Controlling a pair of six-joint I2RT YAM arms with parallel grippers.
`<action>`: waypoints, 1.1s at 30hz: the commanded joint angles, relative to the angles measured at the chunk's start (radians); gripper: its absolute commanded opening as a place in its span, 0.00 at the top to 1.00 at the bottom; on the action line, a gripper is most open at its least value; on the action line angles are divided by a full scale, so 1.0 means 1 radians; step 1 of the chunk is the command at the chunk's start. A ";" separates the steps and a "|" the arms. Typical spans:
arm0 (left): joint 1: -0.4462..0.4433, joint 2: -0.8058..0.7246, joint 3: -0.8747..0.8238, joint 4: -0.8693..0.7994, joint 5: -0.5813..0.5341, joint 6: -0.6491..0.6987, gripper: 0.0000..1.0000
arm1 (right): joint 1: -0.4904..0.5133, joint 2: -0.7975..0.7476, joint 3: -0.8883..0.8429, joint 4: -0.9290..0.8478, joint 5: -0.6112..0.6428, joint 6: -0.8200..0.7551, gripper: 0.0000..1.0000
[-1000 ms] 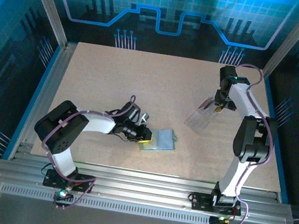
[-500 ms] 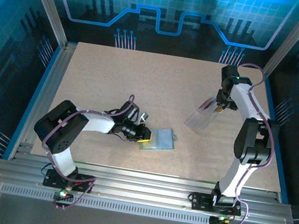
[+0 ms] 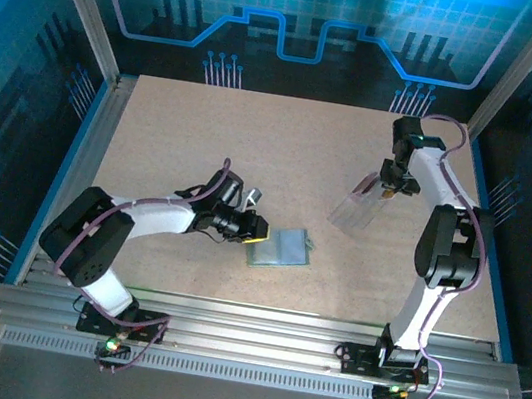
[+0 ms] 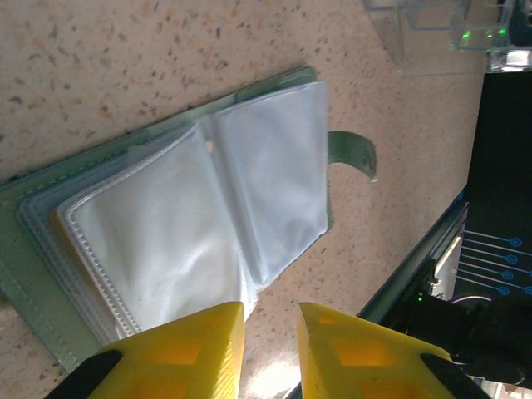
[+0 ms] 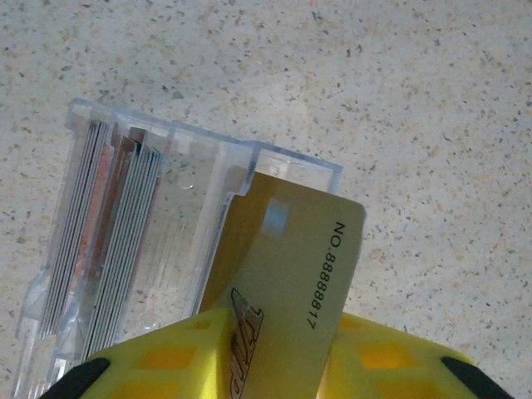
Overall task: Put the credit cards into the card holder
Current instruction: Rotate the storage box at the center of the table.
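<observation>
My left gripper [image 4: 270,337] is hovering just beside the near edge of the card holder [image 4: 191,224], its yellow jaws standing a little apart with nothing between them. The holder is lying open and flat on the table [image 3: 256,137], its clear sleeves fanned upward and its green tab [image 4: 353,155] curling off the far side. Well apart to the right, my right gripper [image 3: 386,190] is clamping a gold card [image 5: 291,249] over a clear rack [image 5: 199,166]. The card's far corner is overlapping the rack's right-hand compartment; I cannot tell whether it is touching it. Stacked cards [image 5: 100,216] are standing on edge in the rack's left-hand slots.
</observation>
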 commanded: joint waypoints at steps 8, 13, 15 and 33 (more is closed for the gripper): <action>0.011 0.070 0.211 -0.058 0.026 0.038 0.76 | 0.120 0.046 -0.048 0.020 -0.170 -0.109 0.78; 0.009 0.194 0.364 -0.031 0.062 0.009 0.78 | 0.167 0.071 -0.069 0.051 -0.249 -0.144 0.78; 0.004 0.247 0.420 -0.017 0.073 -0.004 0.79 | 0.189 0.075 -0.071 0.060 -0.241 -0.153 0.77; -0.106 0.603 0.733 -0.053 0.087 -0.048 1.00 | 0.206 0.045 -0.018 0.005 -0.040 -0.094 0.52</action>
